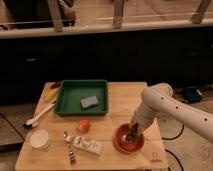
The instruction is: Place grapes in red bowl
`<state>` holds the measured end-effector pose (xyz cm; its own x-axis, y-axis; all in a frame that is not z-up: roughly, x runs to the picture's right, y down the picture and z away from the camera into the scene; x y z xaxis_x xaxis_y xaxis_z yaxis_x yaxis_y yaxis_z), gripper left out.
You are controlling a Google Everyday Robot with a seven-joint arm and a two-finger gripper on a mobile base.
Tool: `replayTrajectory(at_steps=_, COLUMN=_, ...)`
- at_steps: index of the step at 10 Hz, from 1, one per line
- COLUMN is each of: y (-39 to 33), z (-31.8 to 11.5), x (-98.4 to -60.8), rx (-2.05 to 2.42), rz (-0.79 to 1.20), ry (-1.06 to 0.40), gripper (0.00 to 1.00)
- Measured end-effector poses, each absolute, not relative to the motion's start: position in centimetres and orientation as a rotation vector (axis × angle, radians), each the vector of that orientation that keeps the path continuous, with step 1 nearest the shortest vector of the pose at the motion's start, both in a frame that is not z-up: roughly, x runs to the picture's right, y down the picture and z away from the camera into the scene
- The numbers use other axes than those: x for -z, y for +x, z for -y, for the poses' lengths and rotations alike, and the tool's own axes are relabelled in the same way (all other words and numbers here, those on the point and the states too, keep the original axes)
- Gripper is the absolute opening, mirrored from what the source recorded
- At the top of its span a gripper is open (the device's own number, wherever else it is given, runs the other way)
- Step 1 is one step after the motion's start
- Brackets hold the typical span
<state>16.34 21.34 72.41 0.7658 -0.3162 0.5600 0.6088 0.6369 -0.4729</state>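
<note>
The task looks to be at its last step, the drop into the bowl: the gripper is above the red bowl, with something dark at its tip that is probably the grapes. Whether they sit in the bowl already or hang in the grasp cannot be told, but the gripper stands half open and is still opening. The next move, as I judge it, calls for letting go if that is not done, then lifting straight up away from the bowl. Counted on the worktop: one red bowl, one green tray up and left of the gripper holding one grey sponge, one orange fruit to its left, one white cup far left, one brush, one small box.
</note>
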Motion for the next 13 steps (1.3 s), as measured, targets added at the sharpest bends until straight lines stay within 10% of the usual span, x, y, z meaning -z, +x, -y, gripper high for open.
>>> replayTrajectory(at_steps=5, y=16.54, z=-21.46, x=-72.39, rx=0.559, rz=0.474, ry=-0.695, gripper=0.75)
replayTrajectory(at_steps=13, y=16.67, z=-21.53, x=-72.38, rx=0.561, rz=0.482, ry=-0.692, gripper=0.76)
